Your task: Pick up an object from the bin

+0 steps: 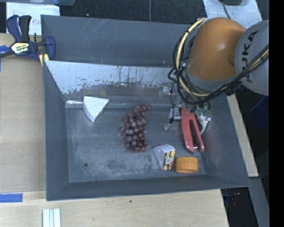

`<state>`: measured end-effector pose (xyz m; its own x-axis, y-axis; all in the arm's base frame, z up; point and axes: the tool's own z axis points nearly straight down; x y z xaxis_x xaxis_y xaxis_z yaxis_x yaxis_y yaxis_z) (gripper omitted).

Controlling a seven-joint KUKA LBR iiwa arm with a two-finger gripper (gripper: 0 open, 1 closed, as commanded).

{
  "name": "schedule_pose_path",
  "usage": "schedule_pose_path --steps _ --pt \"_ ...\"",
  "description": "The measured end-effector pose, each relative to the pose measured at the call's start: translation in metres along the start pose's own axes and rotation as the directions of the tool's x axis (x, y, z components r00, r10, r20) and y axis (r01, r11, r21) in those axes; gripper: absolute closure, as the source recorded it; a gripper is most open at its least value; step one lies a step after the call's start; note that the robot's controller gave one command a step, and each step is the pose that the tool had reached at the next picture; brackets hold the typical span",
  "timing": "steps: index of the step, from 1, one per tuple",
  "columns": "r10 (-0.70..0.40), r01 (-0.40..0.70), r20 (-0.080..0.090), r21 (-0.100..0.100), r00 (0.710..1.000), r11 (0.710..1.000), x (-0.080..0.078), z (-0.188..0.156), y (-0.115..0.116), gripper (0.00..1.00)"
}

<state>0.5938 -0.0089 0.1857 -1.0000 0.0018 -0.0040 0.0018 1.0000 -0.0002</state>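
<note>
So the claw (pixel 187 114) is hanging low over the right side of the bin (pixel 57 126), right over the top end of a long red two-handled tool (pixel 191 135) that looks like pliers or a small clamp, though I can't say which. It lies flat on the bin floor, close along the right-hand slope. Honestly I can't tell how far open the claw is or whether it has anything in it, since the arm's big orange cover (pixel 215 44) and the cable loops block that spot. If the red tool is the target, my worry is that it's thin, lies flat and sits right beside the wall. A slightly off descent could scrape the slope, or pinch just one handle so the thing swivels or slides out on the lift. The handles may also spread or fold when squeezed, which would make the hold sloppy. Its bottom end lies just beside an orange round cap (pixel 186 165) and a small yellow packet in clear wrap (pixel 165 158), so a dragged tool could easily knock those around. The bunch of dark red grapes (pixel 135 129) is off to the left and the white wedge (pixel 94 107) is well apart, so I don't see those causing trouble.
</note>
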Motion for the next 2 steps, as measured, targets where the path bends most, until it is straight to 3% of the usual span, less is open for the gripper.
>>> schedule_pose_path --steps 1,2 --pt "-0.195 0.195 0.008 0.002 0.981 0.981 -0.011 0.041 0.022 0.00" --pt "-0.246 0.246 -0.002 -0.001 0.969 0.969 -0.008 0.048 0.052 0.00"
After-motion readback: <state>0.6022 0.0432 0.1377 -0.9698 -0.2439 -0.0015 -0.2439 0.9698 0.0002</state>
